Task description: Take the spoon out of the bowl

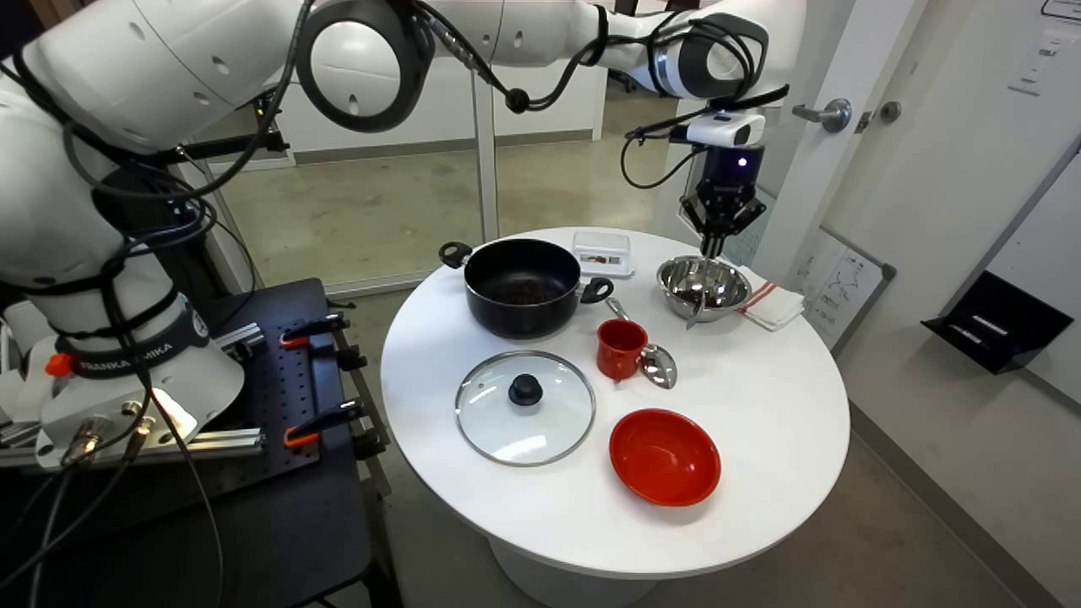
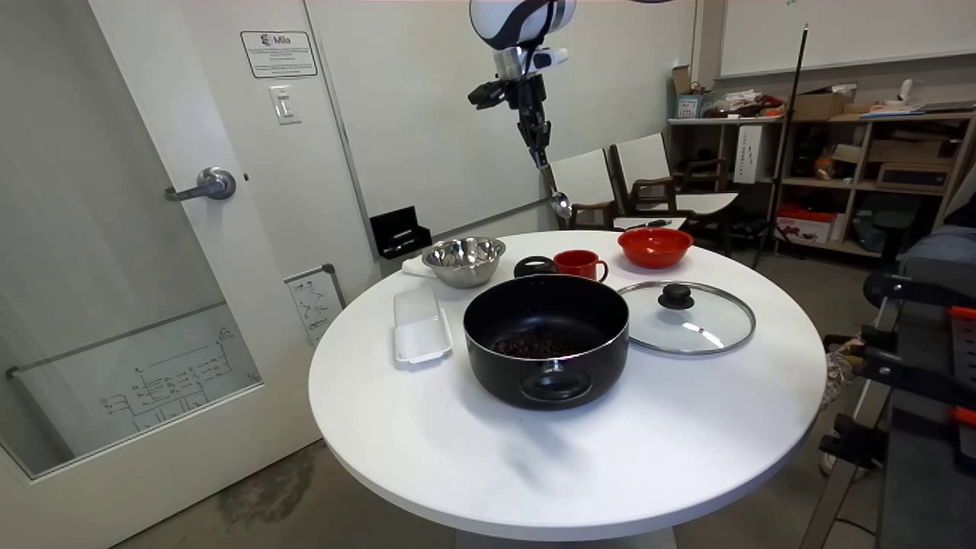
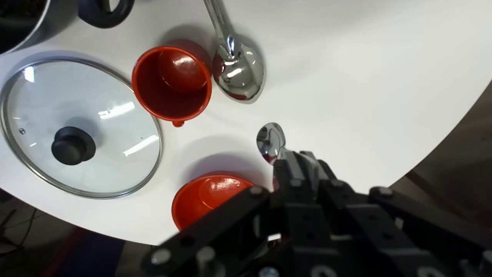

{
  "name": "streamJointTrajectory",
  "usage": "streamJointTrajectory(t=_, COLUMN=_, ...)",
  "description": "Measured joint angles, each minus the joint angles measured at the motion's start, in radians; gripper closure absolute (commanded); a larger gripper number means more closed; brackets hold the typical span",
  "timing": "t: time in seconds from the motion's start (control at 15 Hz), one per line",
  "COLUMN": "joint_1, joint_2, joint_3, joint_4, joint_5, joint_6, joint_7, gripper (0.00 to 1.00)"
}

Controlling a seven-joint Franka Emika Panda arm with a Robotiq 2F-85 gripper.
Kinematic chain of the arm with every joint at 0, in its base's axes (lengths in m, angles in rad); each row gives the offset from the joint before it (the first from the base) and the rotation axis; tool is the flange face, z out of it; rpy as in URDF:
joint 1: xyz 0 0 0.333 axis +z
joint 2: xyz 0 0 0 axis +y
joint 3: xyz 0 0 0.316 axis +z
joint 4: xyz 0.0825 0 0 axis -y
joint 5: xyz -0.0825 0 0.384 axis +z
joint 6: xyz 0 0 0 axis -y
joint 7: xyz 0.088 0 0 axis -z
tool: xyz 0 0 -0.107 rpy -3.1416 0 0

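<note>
My gripper (image 2: 542,162) pinching one small spoon (image 2: 561,203), one serving spoon (image 3: 236,70), one steel bowl (image 2: 461,273), one red bowl (image 1: 665,458) (one each lol), “FRANKA EMIKA” base (image 1: 139,357), “Mila” sign (image 2: 278,57)

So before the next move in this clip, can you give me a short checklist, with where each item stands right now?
1) Tool shut on the small spoon: ok, scoop end hanging down.
2) Small spoon out of the steel bowl: ok, it hangs in the air, apart from the rim.
3) Steel bowl upright on the table: ok.
4) Small spoon set down: not ok, it is not yet on the table.
5) Grip firm enough for travel: cannot tell, the contact is too dark and blurred in the wrist view.
6) Larger spoon apart from the held one: ok, it lies beside the red mug.
</note>
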Motion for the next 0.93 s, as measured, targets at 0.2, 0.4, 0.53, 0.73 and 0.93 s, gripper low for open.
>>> streamJointTrajectory(t=0.2, joint_1=-0.018, joint_2=0.020, joint_3=-0.013, joint_4=0.000, joint_5=0.010, joint_6=0.012, joint_7=0.067, gripper=0.99)
streamJointTrajectory(t=0.4, joint_1=-0.041, joint_2=0.038, joint_3=-0.013, joint_4=0.000, joint_5=0.016, joint_6=0.059, joint_7=0.121, gripper=0.99)
streamJointTrajectory(t=0.53, joint_1=-0.053, joint_2=0.048, joint_3=-0.013, joint_4=0.000, joint_5=0.017, joint_6=0.059, joint_7=0.153, gripper=0.99)
streamJointTrajectory(t=0.73, joint_1=-0.063, joint_2=0.057, joint_3=-0.011, joint_4=-0.002, joint_5=0.019, joint_6=0.040, joint_7=0.188, gripper=0.99)
streamJointTrajectory(t=0.93, joint_1=-0.070, joint_2=0.061, joint_3=-0.002, joint_4=-0.002, joint_5=0.027, joint_6=-0.024, joint_7=0.209, gripper=0.99)
